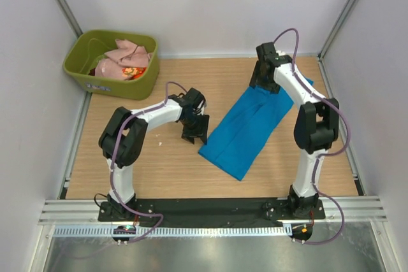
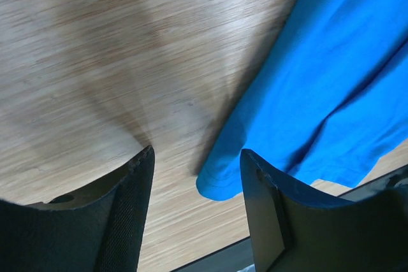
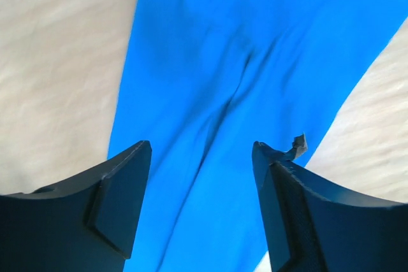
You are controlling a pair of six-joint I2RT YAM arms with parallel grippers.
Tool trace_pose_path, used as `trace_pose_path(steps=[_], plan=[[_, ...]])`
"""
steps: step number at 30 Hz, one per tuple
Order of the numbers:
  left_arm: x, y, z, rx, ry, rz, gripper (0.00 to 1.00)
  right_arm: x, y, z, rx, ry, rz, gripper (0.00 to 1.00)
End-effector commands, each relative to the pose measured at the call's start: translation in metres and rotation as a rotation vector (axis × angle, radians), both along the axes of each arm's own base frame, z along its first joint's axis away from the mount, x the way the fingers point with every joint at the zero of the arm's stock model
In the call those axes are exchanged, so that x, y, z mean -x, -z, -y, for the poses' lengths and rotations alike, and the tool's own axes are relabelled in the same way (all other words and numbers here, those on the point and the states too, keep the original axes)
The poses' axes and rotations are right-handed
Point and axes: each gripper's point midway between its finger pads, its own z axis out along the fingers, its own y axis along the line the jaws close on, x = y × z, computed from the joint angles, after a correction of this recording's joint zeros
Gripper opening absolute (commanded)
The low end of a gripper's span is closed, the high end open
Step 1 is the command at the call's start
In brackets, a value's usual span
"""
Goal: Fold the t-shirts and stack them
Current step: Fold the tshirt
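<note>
The left gripper [image 2: 197,157] hangs with jaws apart and empty, just beside a corner of the blue t-shirt [image 1: 248,128]; the right gripper [image 3: 202,148], likewise spread and empty, is over the shirt's far end. The shirt lies folded in a long band, slantwise on the wooden table [image 1: 159,170]; the pink t-shirt [image 1: 126,52] and the patterned t-shirt [image 1: 134,72] lie crumpled in the green tub [image 1: 80,71] at the far left.
</note>
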Motion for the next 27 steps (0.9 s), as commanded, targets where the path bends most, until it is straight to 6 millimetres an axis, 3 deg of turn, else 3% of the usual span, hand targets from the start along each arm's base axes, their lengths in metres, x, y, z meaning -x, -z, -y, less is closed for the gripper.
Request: trace_pose_path(steps=[1,5,6,7,9,11,12,13,16,18,20,27], plan=[[-0.004,-0.004,0.011,0.041,0.061,0.008,0.57,-0.044,0.002,0.047,0.137,0.089,0.047,0.73],[0.003,0.002,0.016,0.064,0.068,-0.028,0.5,-0.089,0.022,0.062,0.186,0.102,0.053,0.76],[0.004,0.001,0.018,0.072,0.07,-0.03,0.48,-0.105,0.011,0.061,0.183,0.104,0.101,0.76],[0.008,0.003,0.017,0.073,0.067,-0.042,0.44,-0.111,0.031,0.063,0.202,0.099,0.074,0.76],[0.011,0.004,0.016,0.07,0.067,-0.045,0.39,-0.126,0.034,0.062,0.198,0.096,0.104,0.76],[0.018,0.009,0.012,0.056,0.064,-0.06,0.32,-0.133,0.055,0.06,0.182,0.075,0.085,0.75],[0.02,0.011,0.01,0.052,0.057,-0.065,0.29,-0.14,0.056,0.058,0.166,0.069,0.101,0.75],[0.022,0.014,0.009,0.05,0.054,-0.07,0.21,-0.142,0.061,0.057,0.16,0.047,0.094,0.73],[0.032,0.021,0.002,0.034,0.033,-0.093,0.05,-0.148,0.084,0.039,0.104,-0.017,0.074,0.71],[0.042,0.028,-0.006,0.017,0.003,-0.119,0.01,-0.148,0.1,0.026,0.06,-0.04,0.05,0.7],[0.046,0.027,-0.008,0.019,-0.012,-0.11,0.0,-0.147,0.108,0.015,0.046,-0.072,0.039,0.69],[0.07,0.023,-0.01,0.021,-0.079,-0.094,0.0,-0.148,0.116,-0.068,0.019,-0.25,0.065,0.68]])
